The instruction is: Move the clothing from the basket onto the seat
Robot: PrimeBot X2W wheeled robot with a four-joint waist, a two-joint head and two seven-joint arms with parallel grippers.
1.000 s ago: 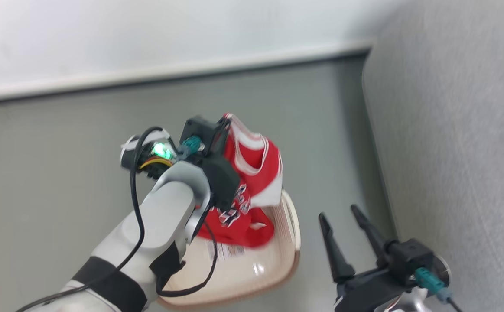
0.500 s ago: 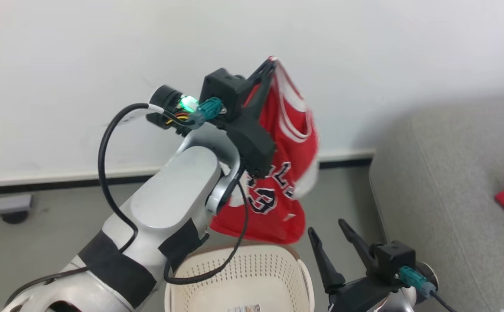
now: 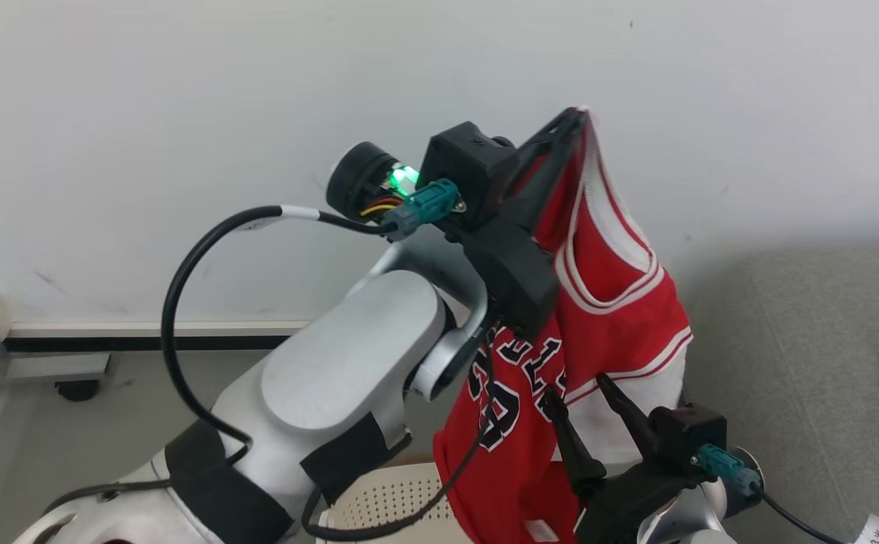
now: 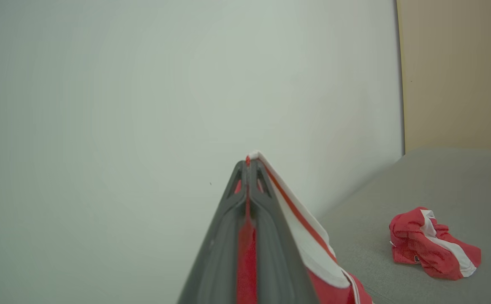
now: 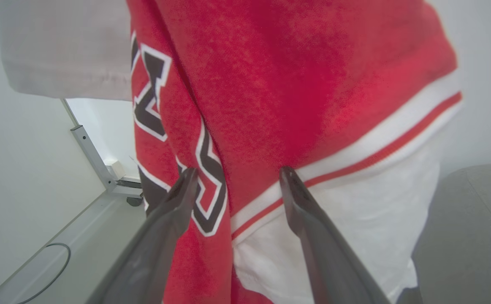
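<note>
Left pincer (image 3: 575, 118) is raised high in front of the white wall (image 3: 182, 113) and clenched on the jersey (image 3: 605, 302). In the left wrist view both fingers are pressed together with red cloth and the white-trimmed shoulder strap pinched between them at the tip (image 4: 248, 162).

The jersey hangs full length from that one strap, clear of the basket (image 3: 386, 502), whose perforated cream wall shows at the bottom of the head view under the left forearm.

Writing: dark block characters outlined in white on the red front. The cloth is folded and the arm covers part of it, so only fragments show: two strokes like "LL" above a rounded numeral. Not readable as a whole word or number.

Right pincer (image 3: 577, 389) is low, fingers spread apart and pointing up at the jersey's lower part. In its wrist view (image 5: 237, 171) the tips sit before the lettering and the white stripe. Contact: cannot tell.

The seat (image 3: 809, 340) is to the right, with a second crumpled red-and-white garment (image 4: 431, 249) lying on it.
</note>
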